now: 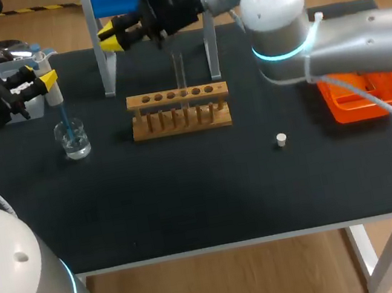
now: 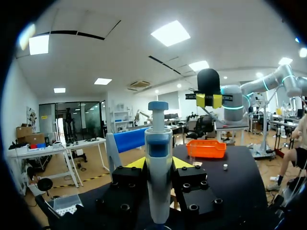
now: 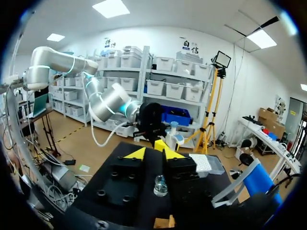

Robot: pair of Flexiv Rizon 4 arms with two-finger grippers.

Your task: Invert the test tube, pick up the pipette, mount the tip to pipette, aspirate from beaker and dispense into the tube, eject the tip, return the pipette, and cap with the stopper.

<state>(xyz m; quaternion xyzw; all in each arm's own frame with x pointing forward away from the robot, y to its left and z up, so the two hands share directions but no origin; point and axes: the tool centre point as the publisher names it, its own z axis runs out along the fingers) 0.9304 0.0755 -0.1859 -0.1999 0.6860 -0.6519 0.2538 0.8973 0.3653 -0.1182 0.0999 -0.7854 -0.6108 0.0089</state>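
Pipette [image 2: 158, 182] likely light, rigid, clamped mid-barrel by left gripper [image 1: 48, 81]; tip [image 1: 65, 122] in fragile glass beaker [image 1: 76, 144], worktop's left edge. Right gripper [image 1: 111, 36] agape, empty.

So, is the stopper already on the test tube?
No, the white stopper lies by itself on the black table, off to the side of the wooden rack.

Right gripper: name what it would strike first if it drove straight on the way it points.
Probably the left gripper, shut on the white-and-blue pipette, straight ahead; the clear glass beaker sits below that line. Depth is unclear.
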